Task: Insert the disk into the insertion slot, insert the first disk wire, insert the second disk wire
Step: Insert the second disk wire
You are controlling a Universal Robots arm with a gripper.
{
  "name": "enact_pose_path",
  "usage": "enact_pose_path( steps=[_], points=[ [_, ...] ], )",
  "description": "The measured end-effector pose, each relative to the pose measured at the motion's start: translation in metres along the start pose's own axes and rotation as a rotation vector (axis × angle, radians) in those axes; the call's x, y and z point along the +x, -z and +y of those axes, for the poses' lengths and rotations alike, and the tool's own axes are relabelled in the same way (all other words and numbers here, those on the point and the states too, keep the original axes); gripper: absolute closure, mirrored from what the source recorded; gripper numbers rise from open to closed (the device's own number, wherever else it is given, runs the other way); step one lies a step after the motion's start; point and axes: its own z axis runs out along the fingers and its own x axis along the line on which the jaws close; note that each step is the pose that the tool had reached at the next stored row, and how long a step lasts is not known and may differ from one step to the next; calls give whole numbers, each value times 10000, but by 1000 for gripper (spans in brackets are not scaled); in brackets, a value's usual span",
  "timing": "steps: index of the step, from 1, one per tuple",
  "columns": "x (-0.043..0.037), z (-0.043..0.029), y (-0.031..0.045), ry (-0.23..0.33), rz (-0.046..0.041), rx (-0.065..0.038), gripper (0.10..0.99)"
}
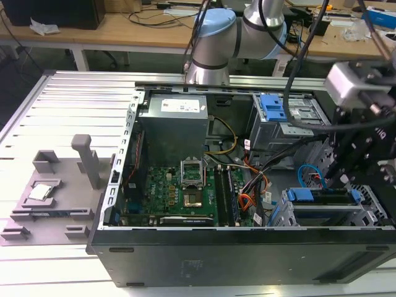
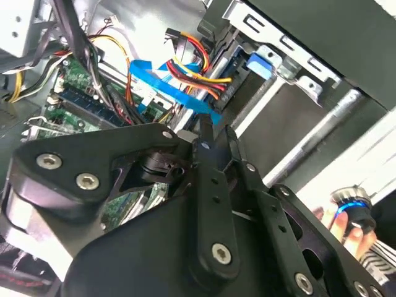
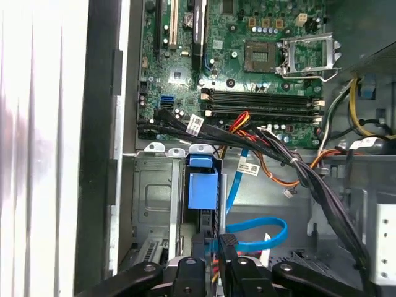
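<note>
My gripper is part open and empty beside the seated disk; crooked pushing could bend a wire's plug.

1. My exterior view is evenly lit from above, soft all over, with the computer case front wall dark.
2. In my second wrist view my hand is a near, shadowed, slightly blurred mass; the bright rails behind wash out.
3. In my first wrist view the slatted desk glares white and smears.
</note>
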Motion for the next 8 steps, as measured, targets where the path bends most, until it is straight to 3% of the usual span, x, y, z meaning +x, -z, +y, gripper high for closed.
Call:
enact_pose_path(
  steps=[5,6,8],
  points=[
    [-53,13,327,0,2,0,863],
    [-60,15,378,0,3,0,980],
    [-65,18,445,0,2,0,980]
  ],
)
